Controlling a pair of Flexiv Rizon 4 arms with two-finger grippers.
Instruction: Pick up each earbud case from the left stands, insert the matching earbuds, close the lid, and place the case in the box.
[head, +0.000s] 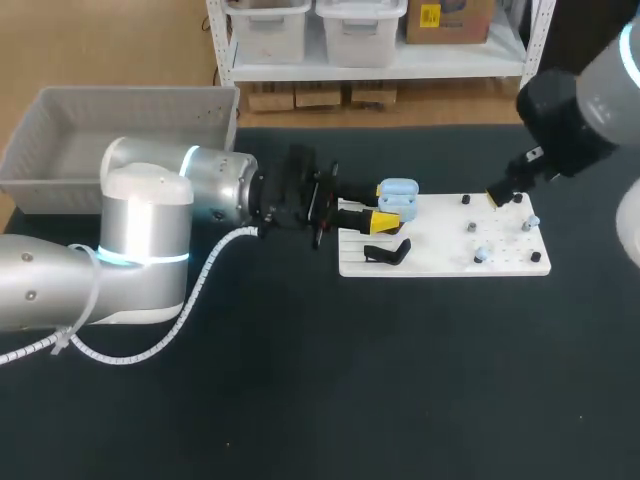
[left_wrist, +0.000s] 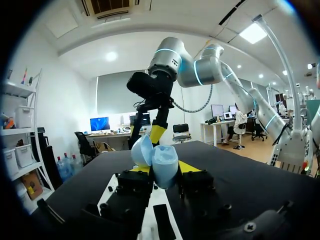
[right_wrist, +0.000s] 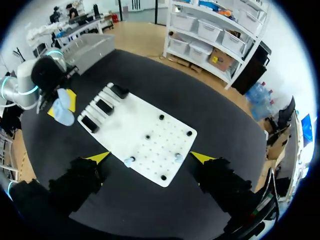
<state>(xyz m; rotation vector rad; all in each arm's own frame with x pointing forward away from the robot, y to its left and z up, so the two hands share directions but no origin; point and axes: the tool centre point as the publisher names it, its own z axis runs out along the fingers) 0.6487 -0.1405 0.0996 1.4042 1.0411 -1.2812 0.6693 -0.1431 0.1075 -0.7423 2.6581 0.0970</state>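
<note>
Insertion step: left jaws clamp the open-lidded blue case (head: 400, 195) over the stand end of the white board (head: 440, 250); right jaws, spread wide above the peg end, should next descend on what look like earbuds (right_wrist: 129, 161).

I work at a big black table (head: 300, 400). Its top is flat, dark and plain all over.
</note>
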